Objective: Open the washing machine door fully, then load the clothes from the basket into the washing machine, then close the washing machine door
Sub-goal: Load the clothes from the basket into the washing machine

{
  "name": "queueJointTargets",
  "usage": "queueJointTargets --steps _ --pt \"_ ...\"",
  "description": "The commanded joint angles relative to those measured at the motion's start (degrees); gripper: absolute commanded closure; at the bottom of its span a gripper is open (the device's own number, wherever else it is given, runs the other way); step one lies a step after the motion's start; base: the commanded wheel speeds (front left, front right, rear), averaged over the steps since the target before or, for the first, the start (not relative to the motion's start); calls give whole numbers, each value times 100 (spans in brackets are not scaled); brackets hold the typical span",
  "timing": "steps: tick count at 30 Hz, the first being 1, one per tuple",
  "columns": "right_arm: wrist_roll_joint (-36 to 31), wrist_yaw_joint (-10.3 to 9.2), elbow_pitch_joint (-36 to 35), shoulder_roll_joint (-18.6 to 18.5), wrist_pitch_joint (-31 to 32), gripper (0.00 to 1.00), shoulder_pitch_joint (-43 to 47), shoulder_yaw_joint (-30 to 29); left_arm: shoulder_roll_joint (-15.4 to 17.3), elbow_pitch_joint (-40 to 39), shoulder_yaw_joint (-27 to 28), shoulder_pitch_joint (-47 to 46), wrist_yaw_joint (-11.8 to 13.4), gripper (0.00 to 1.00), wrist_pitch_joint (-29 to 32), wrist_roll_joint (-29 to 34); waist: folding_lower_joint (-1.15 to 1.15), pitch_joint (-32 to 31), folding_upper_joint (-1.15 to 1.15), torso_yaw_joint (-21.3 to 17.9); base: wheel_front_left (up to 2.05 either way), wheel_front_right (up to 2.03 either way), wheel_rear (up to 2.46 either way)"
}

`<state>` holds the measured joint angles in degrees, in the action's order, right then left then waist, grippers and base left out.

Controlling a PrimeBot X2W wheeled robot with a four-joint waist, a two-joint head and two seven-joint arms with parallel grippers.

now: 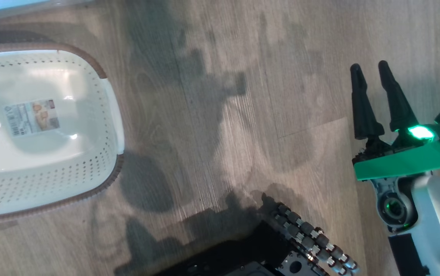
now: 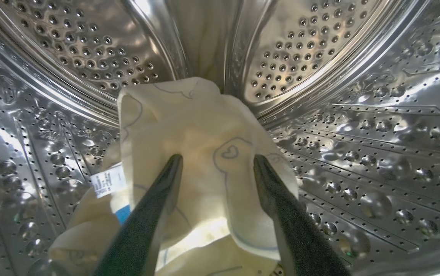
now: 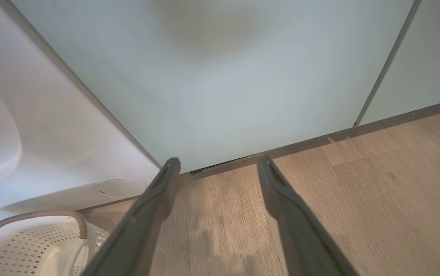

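Pale yellow bear-print clothes [image 2: 189, 126] lie in the perforated steel washing machine drum [image 2: 358, 153], the left gripper [image 2: 218, 161] pointing at them, fingers spread open. The right gripper [image 1: 368, 66], fingers apart, hangs right of the cream perforated basket [image 1: 104, 161].

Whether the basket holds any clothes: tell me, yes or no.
No: the basket shows its bare bottom and label, with no garment inside.

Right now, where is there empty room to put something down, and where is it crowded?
The basket is bare inside except its label. The wood floor between it and the right gripper is open. Inside the washing machine drum, the clothes crowd the lower middle at the left gripper; the steel walls around are bare.
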<state>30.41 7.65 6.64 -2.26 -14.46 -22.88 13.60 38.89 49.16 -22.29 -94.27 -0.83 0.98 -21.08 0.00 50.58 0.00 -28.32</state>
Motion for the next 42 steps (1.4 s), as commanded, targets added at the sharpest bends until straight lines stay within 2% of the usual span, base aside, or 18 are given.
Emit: queueJointTargets --steps 1,14,22,33,42 --pt "-51 -16 -126 -62 -53 0 123 0 148 -137 69 -182 -2 0 -65 -26 0 -38 0 64 0 0 0" --pt "-344 -16 -171 -62 -53 0 165 -263 -200 -159 183 443 -37 0 -456 -455 0 -331 0 537 0 0 0" --pt "-547 -16 -199 -62 -53 0 231 -505 -346 -846 322 1503 128 0 -774 -794 0 -590 0 908 0 0 0" --pt "-862 -16 -224 -62 -53 0 358 -800 -373 -2658 572 3383 799 0 -1139 -1094 0 -955 0 1336 0 0 0" --pt "-1135 -16 -271 -62 -53 0 579 -1099 -409 -4696 634 5145 1592 0 -1227 -1087 0 -1279 0 1720 0 0 0"
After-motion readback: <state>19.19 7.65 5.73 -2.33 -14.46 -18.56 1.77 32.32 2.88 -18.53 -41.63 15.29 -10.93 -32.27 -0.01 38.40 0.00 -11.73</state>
